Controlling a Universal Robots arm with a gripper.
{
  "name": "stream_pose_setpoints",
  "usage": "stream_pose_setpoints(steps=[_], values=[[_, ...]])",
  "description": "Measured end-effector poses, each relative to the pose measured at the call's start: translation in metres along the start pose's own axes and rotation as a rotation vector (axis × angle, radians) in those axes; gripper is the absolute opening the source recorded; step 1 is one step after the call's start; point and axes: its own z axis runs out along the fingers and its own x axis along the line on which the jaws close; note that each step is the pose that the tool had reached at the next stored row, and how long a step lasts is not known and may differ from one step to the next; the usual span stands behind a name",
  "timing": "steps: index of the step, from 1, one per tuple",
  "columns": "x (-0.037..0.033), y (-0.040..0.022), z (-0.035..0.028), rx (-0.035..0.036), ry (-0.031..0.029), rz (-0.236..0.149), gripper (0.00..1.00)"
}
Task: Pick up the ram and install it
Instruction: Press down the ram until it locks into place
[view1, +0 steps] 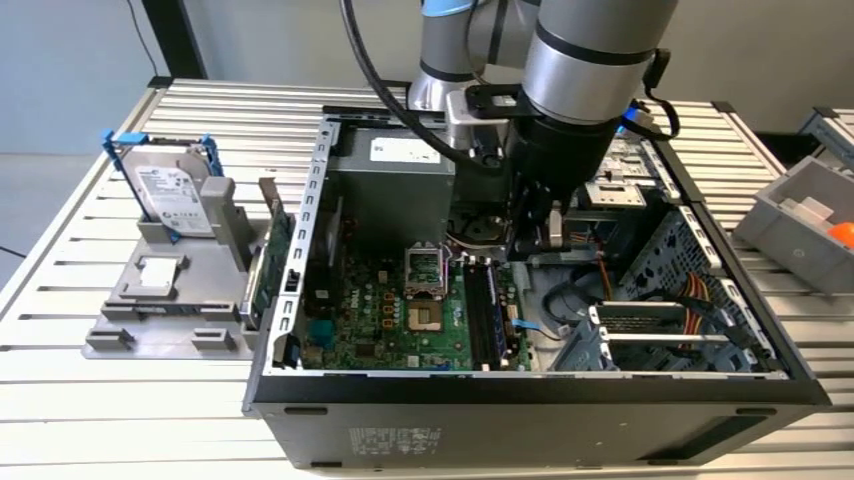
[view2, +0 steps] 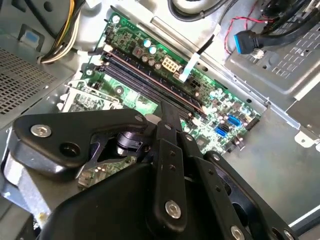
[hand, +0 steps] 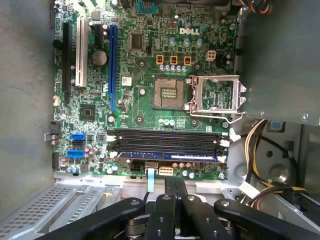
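First wrist view: the ram (hand: 167, 156) lies seated in one of the black slots (hand: 165, 140) on the motherboard (hand: 145, 107). It sits in the slot at the board's edge, on the gripper's side, and reads as a thin blue-green strip running the slot's full length, with white latches (hand: 223, 142) at the ends. The other slots beside it look bare. The gripper (hand: 175, 181) hangs just off that edge of the board, its two fingers pressed together with nothing between them, apart from the ram.

In the second wrist view the closed fingers (view2: 167, 112) point toward the slot bank (view2: 145, 70), and the tip is over the board near the slots; whether it touches anything I cannot tell.

In the exterior view the arm (view1: 587, 50) reaches down into the open case (view1: 534, 420), which lies on its side on a slatted table (view1: 80, 400). On the exterior view's left, outside the case, a hard drive (view1: 174, 190) stands upright in a grey holder (view1: 160, 300), and a green card (view1: 278, 265) stands between the holder and the case wall.
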Motion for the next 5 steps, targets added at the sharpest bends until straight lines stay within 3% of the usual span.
stream_pose_setpoints(steps=[5], values=[[0.0, 0.0, -0.0002, -0.0012, 0.0, 0.0, 0.0]])
